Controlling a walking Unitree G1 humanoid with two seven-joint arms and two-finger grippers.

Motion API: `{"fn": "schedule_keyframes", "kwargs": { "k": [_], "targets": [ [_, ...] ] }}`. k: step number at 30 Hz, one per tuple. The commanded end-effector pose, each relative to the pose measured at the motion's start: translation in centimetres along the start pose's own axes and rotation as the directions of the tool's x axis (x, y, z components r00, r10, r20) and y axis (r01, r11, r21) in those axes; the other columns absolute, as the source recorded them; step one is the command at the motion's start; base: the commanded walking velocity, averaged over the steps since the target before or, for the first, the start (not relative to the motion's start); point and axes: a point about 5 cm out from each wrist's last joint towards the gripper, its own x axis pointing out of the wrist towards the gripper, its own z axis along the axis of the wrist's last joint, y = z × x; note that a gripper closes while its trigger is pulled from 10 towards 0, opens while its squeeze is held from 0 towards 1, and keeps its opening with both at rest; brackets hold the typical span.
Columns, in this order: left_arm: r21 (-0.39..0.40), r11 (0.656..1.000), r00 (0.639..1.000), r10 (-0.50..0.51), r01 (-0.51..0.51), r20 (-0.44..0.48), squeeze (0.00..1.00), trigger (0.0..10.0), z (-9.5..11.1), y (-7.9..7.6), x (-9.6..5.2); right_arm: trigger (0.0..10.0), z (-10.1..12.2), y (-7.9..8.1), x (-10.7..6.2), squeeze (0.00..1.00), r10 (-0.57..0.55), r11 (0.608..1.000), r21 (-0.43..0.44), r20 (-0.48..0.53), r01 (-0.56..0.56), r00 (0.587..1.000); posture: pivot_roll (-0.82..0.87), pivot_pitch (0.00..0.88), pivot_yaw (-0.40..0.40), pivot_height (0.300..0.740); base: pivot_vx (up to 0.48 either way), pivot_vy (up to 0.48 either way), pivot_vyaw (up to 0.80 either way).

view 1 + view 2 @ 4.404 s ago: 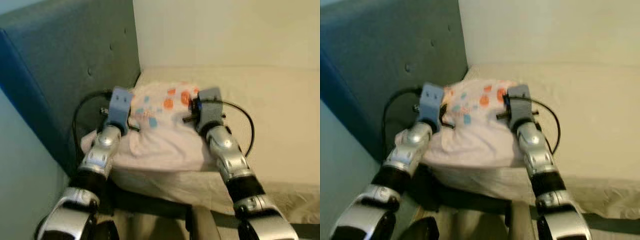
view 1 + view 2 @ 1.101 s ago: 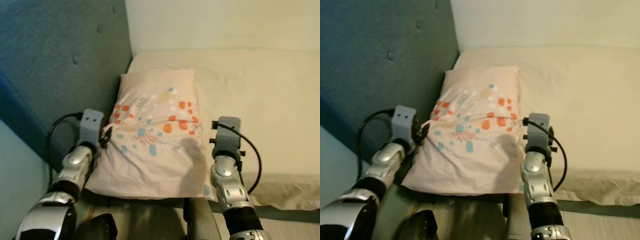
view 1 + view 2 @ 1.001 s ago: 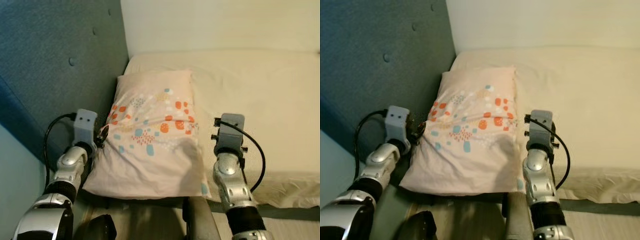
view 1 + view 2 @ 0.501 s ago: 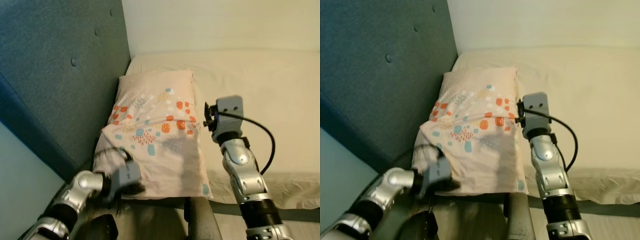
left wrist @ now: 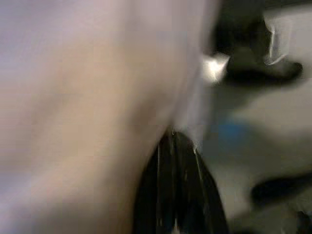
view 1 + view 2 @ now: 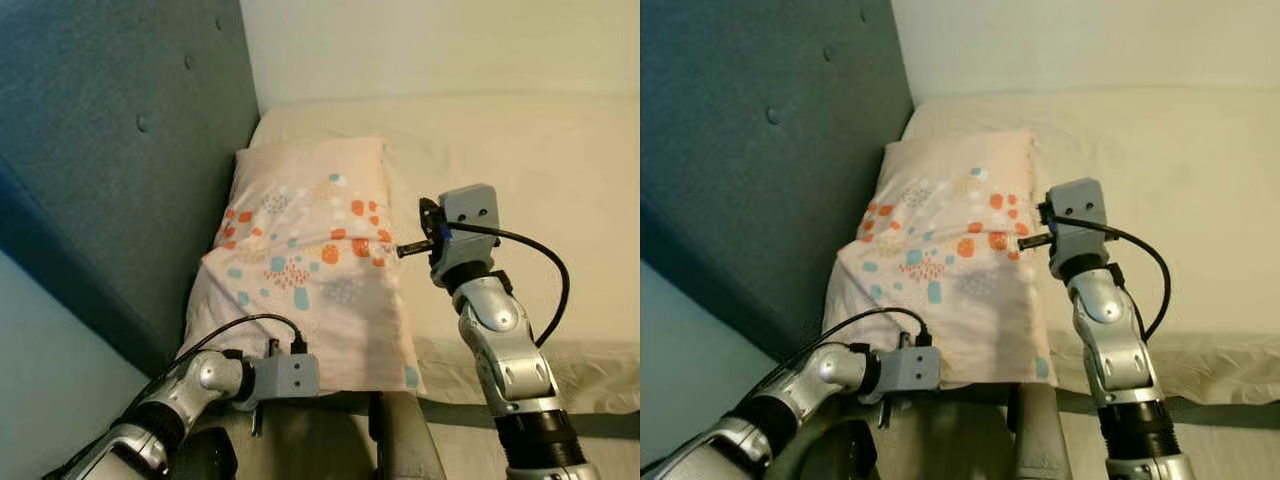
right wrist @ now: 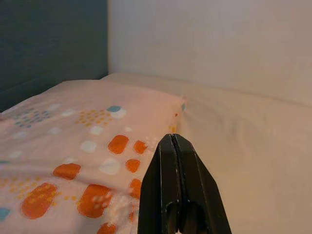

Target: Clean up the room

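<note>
One pillow (image 6: 308,265), pale pink with orange, blue and white spots, is laid lengthwise on the bed (image 6: 520,180), tucked against the dark blue padded headboard (image 6: 110,150) and near the cream wall (image 6: 440,45). The right pincer (image 7: 171,141) is seen fully closed, nothing between its fingers, held just over the pillow's right edge. The left pincer (image 5: 173,139) is seen closed as well, its black fingers pressed together at the pillow's near edge, low by the bed's front; the wrist picture is blurred, so contact cannot be confirmed.
</note>
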Motion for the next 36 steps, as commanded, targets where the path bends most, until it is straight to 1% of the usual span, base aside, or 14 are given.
{"fn": "schedule_keyframes", "kwargs": {
  "k": [1,6,10,11,14,17,18,20,26,27,28,29,32,36],
  "targets": [
    [0.008,1.0,0.999,0.022,-0.022,-0.046,0.0,0.0,-0.5,-0.2,0.1,10.0,0.2,0.3,-0.2,0.0,0.008,1.0,0.012,-0.001,-0.008,1.0,-0.19,0.255,0.061,0.572,0.0,0.0,0.0],
    [0.054,0.923,0.908,0.385,-0.382,-0.167,0.0,0.0,0.1,5.1,-0.3,10.0,0.5,0.2,-0.7,0.0,-0.004,1.0,0.011,-0.014,0.005,1.0,-0.2,0.261,0.071,0.572,0.0,0.0,0.0],
    [0.105,0.776,0.75,0.629,-0.623,-0.204,0.0,0.4,0.7,9.7,-2.3,10.0,0.0,-0.5,-1.0,0.0,-0.058,0.998,0.014,-0.057,0.059,0.997,-0.2,0.261,0.079,0.572,0.0,0.0,0.0],
    [0.118,0.741,0.713,0.669,-0.661,-0.21,0.0,2.5,0.8,10.5,-2.8,10.0,-0.2,-0.7,-1.0,0.0,-0.071,0.997,0.012,-0.068,0.072,0.995,-0.2,0.261,0.079,0.572,0.0,0.0,0.0],
    [0.113,0.666,0.634,0.74,-0.737,-0.225,0.0,2.2,1.1,12.6,-4.2,10.0,-0.4,-0.9,-1.0,0.0,-0.097,0.995,0.015,-0.087,0.099,0.991,-0.21,0.26,0.08,0.572,0.0,0.0,0.0],
    [0.117,0.655,0.622,0.75,-0.747,-0.225,0.0,2.2,1.3,13.1,-4.5,10.0,-0.4,-1.0,-1.0,0.0,-0.099,0.995,0.013,-0.089,0.1,0.991,-0.21,0.26,0.08,0.572,0.0,0.0,0.0],
    [0.116,0.654,0.621,0.75,-0.747,-0.228,0.0,1.1,1.3,13.2,-4.6,10.0,-0.4,-0.9,-1.1,0.0,-0.095,0.995,0.011,-0.095,0.097,0.991,-0.21,0.255,0.082,0.572,0.0,0.0,0.0],
    [0.116,0.654,0.621,0.75,-0.747,-0.228,0.0,1.1,1.3,13.2,-4.6,10.0,-0.4,-0.9,-1.1,0.0,-0.095,0.995,0.011,-0.095,0.097,0.991,-0.21,0.255,0.082,0.572,0.0,0.0,0.0],
    [-0.05,0.812,0.799,0.559,-0.581,-0.221,0.0,0.2,-0.1,8.6,-2.0,10.0,-0.8,-0.2,-1.3,0.0,-0.071,0.997,0.011,-0.127,0.072,0.989,-0.19,0.248,0.078,0.572,0.0,0.0,0.0],
    [-0.156,0.872,0.882,0.438,-0.463,-0.172,0.0,1.8,-0.5,6.1,-1.0,10.0,-1.0,0.1,-1.3,0.0,-0.055,0.998,0.014,-0.136,0.057,0.989,-0.18,0.243,0.071,0.572,0.0,0.0,0.0],
    [-0.156,0.872,0.882,0.438,-0.463,-0.172,0.0,1.8,-0.5,6.1,-1.0,10.0,-1.0,0.1,-1.3,0.0,-0.055,0.998,0.014,-0.136,0.057,0.989,-0.18,0.243,0.071,0.572,0.0,0.0,0.0],
    [-0.225,0.922,0.949,0.299,-0.314,-0.1,0.0,3.7,-0.8,3.4,-0.3,10.0,-1.2,0.6,-1.3,0.0,-0.036,0.999,0.022,-0.146,0.04,0.989,-0.17,0.237,0.067,0.572,0.0,0.0,0.0],
    [-0.254,0.962,0.994,0.105,-0.102,0.001,0.0,3.6,-1.7,-0.5,-0.3,10.0,-1.5,1.6,-0.9,0.0,0.011,0.999,0.039,-0.166,-0.005,0.986,-0.15,0.216,0.051,0.572,0.0,0.0,0.0],
    [-0.259,0.964,0.998,0.062,-0.053,0.027,0.0,2.5,-2.3,-1.5,-0.9,10.0,-1.7,2.2,-0.7,0.0,0.036,0.998,0.049,-0.171,-0.028,0.985,-0.14,0.205,0.047,0.572,0.0,0.0,0.0]
  ]
}}
